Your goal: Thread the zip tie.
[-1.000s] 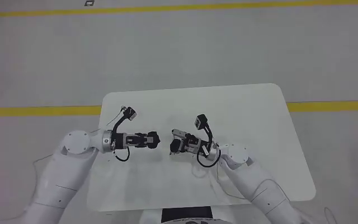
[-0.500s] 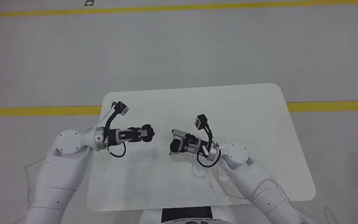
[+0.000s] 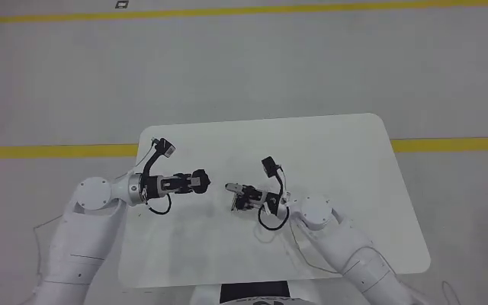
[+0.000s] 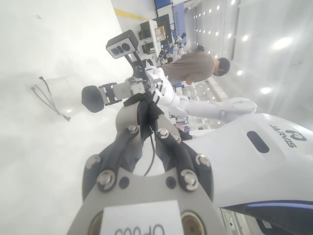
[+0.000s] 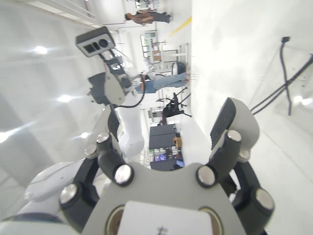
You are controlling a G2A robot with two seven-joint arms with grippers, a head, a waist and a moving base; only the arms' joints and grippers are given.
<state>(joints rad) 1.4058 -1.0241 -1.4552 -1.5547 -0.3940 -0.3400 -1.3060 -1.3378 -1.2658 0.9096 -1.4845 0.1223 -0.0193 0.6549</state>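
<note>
Both claws hung over the near-middle of the white surface (image 3: pixel 343 152), facing each other with a gap between them.

- Left claw (image 4: pixel 144 116): fingers drawn almost together. I could make out nothing pinched between them.
- Right claw (image 3: pixel 230 196): spread wide, empty.
- Zip ties (image 4: pixel 46 97): several thin black ones lay flat and crossed on the surface near the right claw. None was in either claw.

Judged the task not properly begun, with a tie to be picked up first.

Risks noted:
- The ties overlapped, so closing on one could drag or lift its neighbours.
- They lay flat against the surface. Pads coming down too low would likely scrape it, and too high would close on air.
- A pinch near mid-length would leave the tail free to droop and buckle short of the head slot.
- The slot is small and accepts the tail one way only. A twisted grip would probably jam it.
- The claws would have to meet closely, so a poor approach risked knocking fingers.
</note>
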